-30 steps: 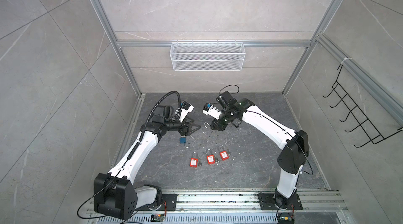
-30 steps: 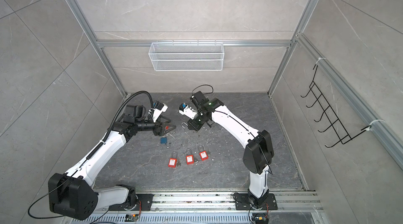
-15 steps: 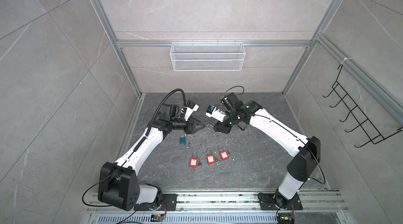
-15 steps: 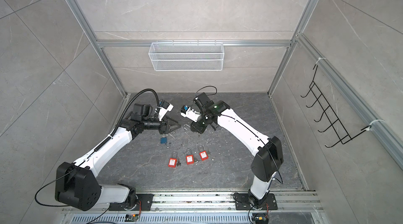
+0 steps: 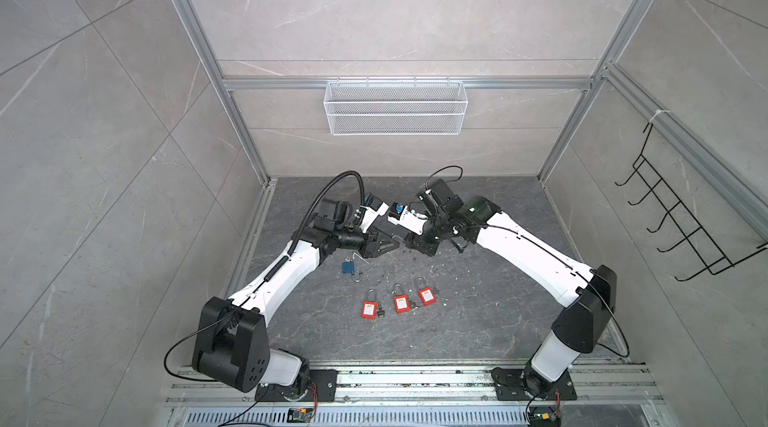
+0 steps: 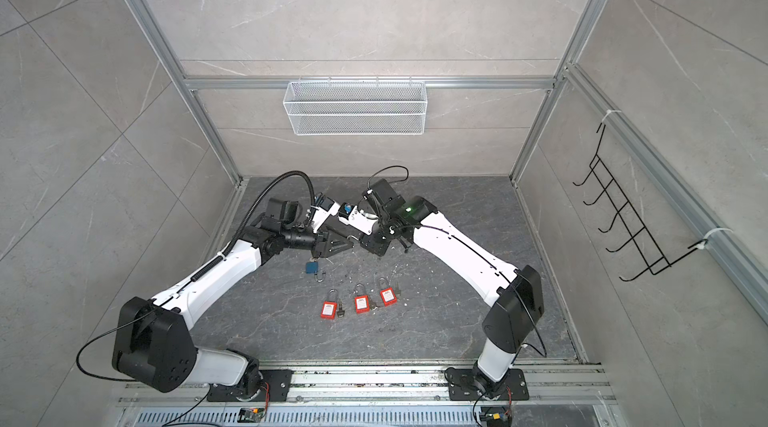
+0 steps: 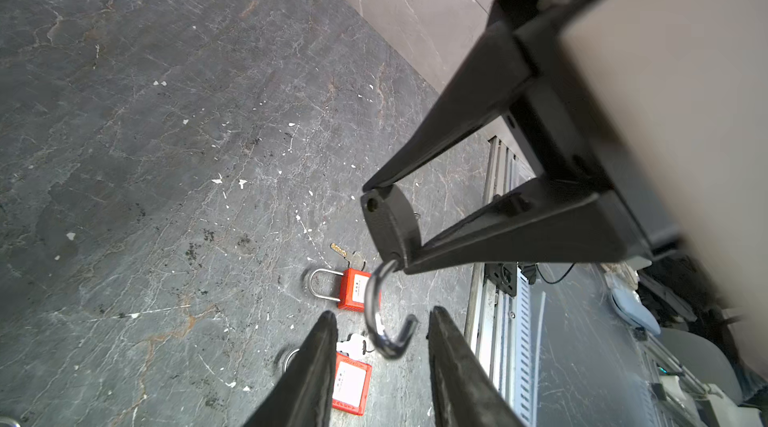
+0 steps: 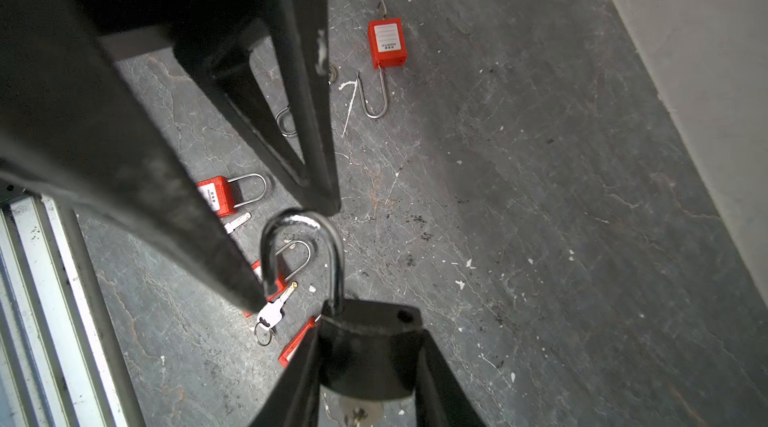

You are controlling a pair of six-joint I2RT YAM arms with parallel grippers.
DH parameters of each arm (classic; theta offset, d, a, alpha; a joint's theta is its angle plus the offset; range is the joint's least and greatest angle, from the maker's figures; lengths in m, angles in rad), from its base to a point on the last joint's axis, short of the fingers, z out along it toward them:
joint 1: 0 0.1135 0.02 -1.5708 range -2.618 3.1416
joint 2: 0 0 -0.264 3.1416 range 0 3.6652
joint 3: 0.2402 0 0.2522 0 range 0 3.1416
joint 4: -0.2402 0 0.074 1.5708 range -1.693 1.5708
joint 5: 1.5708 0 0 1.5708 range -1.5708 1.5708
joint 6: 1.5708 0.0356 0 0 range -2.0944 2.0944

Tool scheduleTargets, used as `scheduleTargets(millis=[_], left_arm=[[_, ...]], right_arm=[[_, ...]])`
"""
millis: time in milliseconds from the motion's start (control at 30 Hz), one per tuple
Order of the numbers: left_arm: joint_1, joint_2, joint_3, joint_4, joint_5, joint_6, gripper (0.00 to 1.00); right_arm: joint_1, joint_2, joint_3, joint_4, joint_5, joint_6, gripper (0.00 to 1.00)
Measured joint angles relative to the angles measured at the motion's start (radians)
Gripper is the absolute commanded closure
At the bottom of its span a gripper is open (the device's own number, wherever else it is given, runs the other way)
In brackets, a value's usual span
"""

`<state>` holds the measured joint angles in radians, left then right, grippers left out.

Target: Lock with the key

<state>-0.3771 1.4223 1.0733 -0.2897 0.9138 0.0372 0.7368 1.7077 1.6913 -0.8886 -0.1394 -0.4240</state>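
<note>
Both top views: the two claws meet tip to tip over the dark veined stone floor (image 5: pixel 478 300); the grip is too small there for me to read; the wrist views settle it.

Right wrist view: right gripper (image 8: pixel 365 331) clamped on the black padlock (image 8: pixel 365 366), a matte rounded body held clear of the floor; its polished steel shackle (image 8: pixel 340 263) is swung open, free leg out of its hole. At the body's base sits what I take for the key (image 8: pixel 359 410), pale metal, cropped by the frame edge; I cannot be sure.

Left wrist view: left gripper (image 7: pixel 380 315) set narrow, its ribbed black fingers (image 7: pixel 320 362) straddling the shackle's bend with a sliver of gap each side; no contact visible there, though in right wrist view one tip seems to touch the arch.

The top views give the floor layout: three red padlocks (image 5: pixel 401 303) in a row, boxy, white labels; a blue padlock (image 5: pixel 348 267) near them, under the left claw. Right wrist view adds a loose silver key (image 8: pixel 272 312) on a ring beside one red body.
</note>
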Motion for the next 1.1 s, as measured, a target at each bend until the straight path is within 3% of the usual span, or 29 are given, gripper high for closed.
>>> scheduleTargets(millis=[233,667,767,833,1000,1100], left_arm=[[0.000,0.008,0.008,-0.001,0.012,-0.001,0.68],[0.000,0.008,0.015,-0.012,0.077,0.018,0.99],[0.001,0.011,0.022,-0.024,0.090,0.023,1.00],[0.001,0.017,0.028,-0.028,0.100,0.030,1.00],[0.001,0.021,0.032,-0.032,0.119,0.055,1.00],[0.000,0.020,0.032,-0.031,0.122,0.080,1.00]], right_arm=[[0.019,-0.014,-0.018,0.007,0.018,-0.027,0.79],[0.033,-0.016,-0.018,0.011,0.036,-0.071,0.79],[0.034,-0.018,-0.018,0.011,0.037,-0.078,0.77],[0.034,-0.020,-0.018,0.011,0.039,-0.079,0.70],[0.033,-0.031,-0.019,0.018,0.024,-0.079,0.36],[0.030,-0.050,-0.019,0.023,-0.007,-0.074,0.30]])
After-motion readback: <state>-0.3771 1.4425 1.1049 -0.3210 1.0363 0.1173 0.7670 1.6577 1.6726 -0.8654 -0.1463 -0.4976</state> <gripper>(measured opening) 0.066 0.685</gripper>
